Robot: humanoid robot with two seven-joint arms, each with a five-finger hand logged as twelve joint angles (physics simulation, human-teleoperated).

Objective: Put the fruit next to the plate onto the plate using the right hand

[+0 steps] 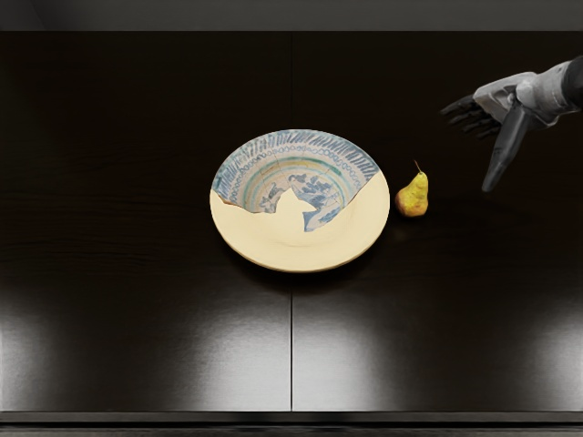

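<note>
Head view: approach step. Pear (412,195) at 3 o'clock of plate (273,248). Right hand (492,116) at 2 o'clock of pear, well apart, released, empty. Next: descend, wrap fingers round pear.

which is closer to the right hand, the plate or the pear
The pear: it lies just right of the plate, on the side facing the right hand.

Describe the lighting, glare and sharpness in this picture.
Head view: soft pale glare spreads over the near part of the dark table; the far part is near-black. The plate and pear are evenly lit and sharp; the open right hand partly blends into the dark background.
</note>
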